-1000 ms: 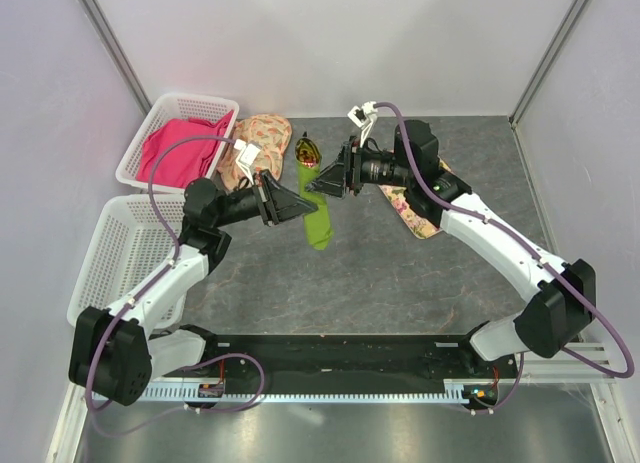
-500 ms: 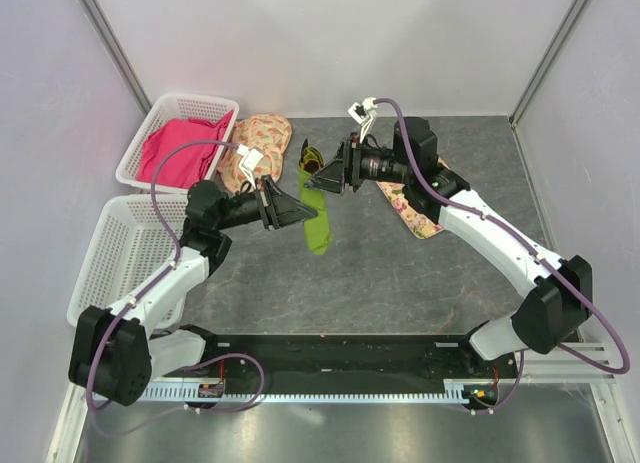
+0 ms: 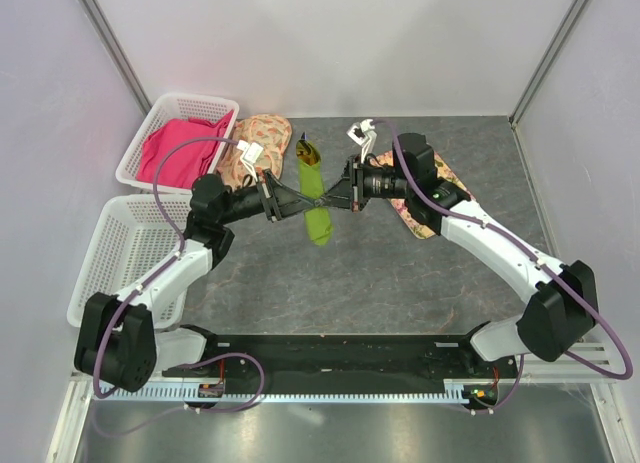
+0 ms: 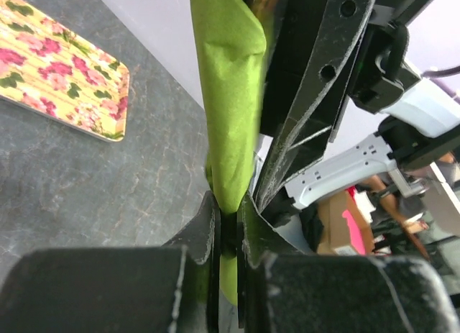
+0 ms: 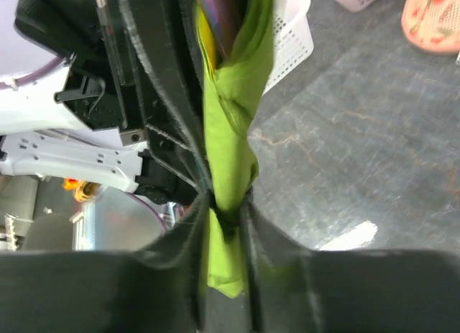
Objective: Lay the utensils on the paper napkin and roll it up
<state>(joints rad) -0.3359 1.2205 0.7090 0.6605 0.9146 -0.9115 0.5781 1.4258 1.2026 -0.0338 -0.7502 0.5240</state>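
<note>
The lime-green paper napkin is rolled into a long tube and held up over the middle of the table. The utensils poke out of its far end as a dark tip and a yellow tip, the rest wrapped inside. My left gripper is shut on the roll from the left. My right gripper is shut on it from the right, opposite the left one. In the left wrist view the napkin is pinched in my left gripper. The right wrist view shows the napkin squeezed in my right gripper, with the utensils above.
A white basket holding a pink cloth stands at the back left, and another white basket stands nearer on the left. One floral mat lies behind the left gripper. Another floral mat lies under the right arm.
My right gripper was open beside the roll and has now closed on it. The left gripper kept its hold, and the roll has shifted slightly towards the back.
</note>
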